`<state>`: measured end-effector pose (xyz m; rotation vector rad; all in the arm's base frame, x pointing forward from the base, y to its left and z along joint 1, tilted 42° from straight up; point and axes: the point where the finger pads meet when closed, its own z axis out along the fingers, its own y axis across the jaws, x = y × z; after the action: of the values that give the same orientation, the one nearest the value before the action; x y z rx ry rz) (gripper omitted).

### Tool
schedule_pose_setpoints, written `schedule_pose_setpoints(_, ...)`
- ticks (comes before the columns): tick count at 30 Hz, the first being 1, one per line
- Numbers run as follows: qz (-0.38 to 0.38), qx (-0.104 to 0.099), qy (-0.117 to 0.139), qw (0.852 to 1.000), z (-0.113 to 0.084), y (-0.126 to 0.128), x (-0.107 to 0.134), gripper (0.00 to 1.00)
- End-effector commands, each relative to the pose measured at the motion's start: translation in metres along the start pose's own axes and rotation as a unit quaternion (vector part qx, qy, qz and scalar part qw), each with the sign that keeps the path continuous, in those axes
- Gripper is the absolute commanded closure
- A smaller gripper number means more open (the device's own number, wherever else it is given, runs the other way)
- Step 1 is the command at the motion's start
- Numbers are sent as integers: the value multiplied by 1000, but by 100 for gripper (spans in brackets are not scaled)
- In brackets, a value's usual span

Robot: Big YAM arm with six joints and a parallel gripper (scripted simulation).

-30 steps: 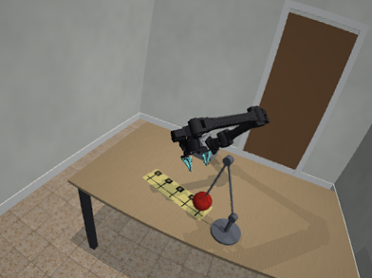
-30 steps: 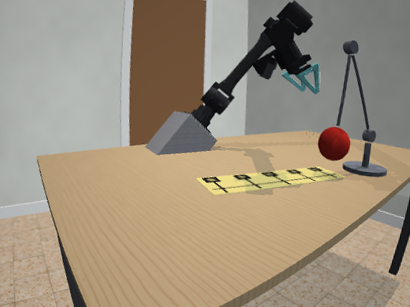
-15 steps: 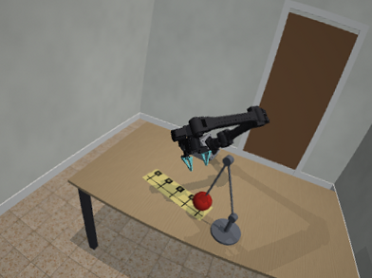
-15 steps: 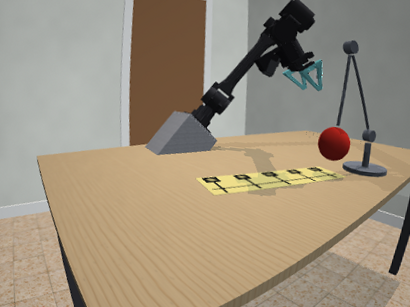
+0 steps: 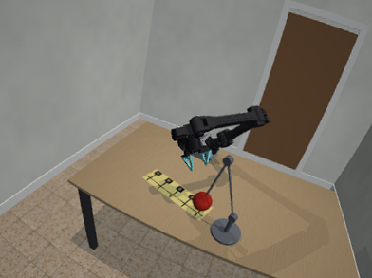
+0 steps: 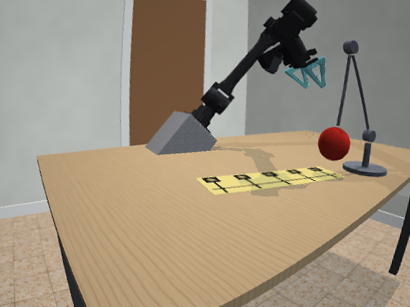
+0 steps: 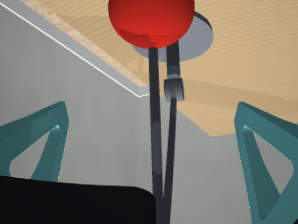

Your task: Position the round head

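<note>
Well — the yellow strip (image 5: 170, 191) (image 6: 236, 183) bears dark labels (image 5: 180, 189) (image 6: 242, 177) — too small to read.

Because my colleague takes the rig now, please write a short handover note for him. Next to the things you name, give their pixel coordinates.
Jaws (image 5: 197, 162) (image 6: 312, 78): open, holding nothing, raised above the bench (image 5: 277, 252) (image 6: 161, 222) (image 7: 250, 50).
Lamp: foot (image 5: 218, 233) (image 6: 364, 169) (image 7: 200, 37) on the bench; head (image 5: 202, 201) (image 6: 334, 143) (image 7: 151, 22) hangs clear of it, near the foot end of the strip (image 5: 172, 195) (image 6: 231, 185).
Done: lamp stands up without the jaws.
Left: probably try farther marks, then leave the head over the farthest that holds.
</note>
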<state>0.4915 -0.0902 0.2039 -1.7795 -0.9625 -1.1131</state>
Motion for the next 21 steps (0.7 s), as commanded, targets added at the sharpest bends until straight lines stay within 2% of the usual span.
schedule_pose_setpoints(1, -42, 37, 11, 998, -19, 7, 28, 0)
schedule_pose_setpoints(21, -66, 44, 11, 997, -24, 11, 38, 0)
